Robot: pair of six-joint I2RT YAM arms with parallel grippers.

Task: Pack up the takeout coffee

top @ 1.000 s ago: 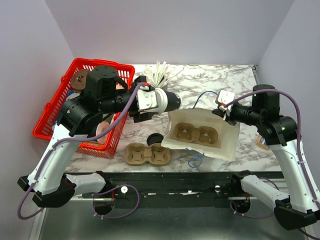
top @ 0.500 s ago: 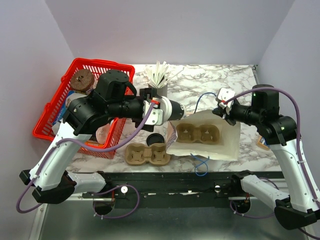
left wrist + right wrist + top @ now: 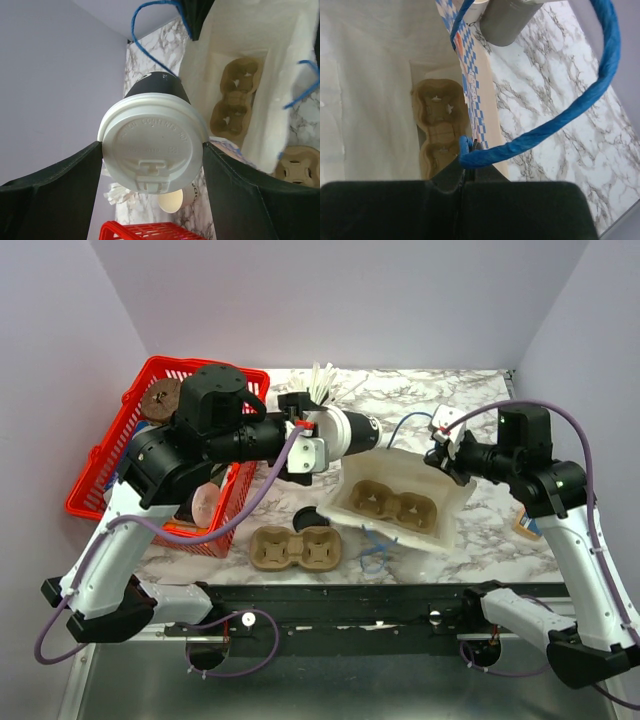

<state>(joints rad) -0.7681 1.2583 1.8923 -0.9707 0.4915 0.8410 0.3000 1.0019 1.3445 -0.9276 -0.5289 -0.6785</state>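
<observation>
The takeout coffee [image 3: 356, 431], a dark cup with a white lid [image 3: 152, 146], lies sideways in my left gripper [image 3: 328, 438], which is shut on it at the lid end. It hangs above the table, just left of the bag's mouth. The cream paper bag [image 3: 446, 522] lies open with a two-cup cardboard carrier [image 3: 391, 506] inside, also seen in the left wrist view [image 3: 232, 100]. My right gripper [image 3: 441, 456] is shut on the bag's rim [image 3: 479, 131] where the blue handle [image 3: 560, 120] joins it, holding the mouth up.
A red basket [image 3: 108, 458] with items stands at the left. A second carrier [image 3: 295, 548] and a round black lid [image 3: 309, 515] lie near the front. A grey cup of white stirrers [image 3: 322, 390] stands at the back. A cream cup [image 3: 174, 201] lies behind.
My left gripper dipped towards the bag with the coffee, then rose and moved right and back. The bag shifted and its mouth tilted up more; the right gripper kept its hold.
</observation>
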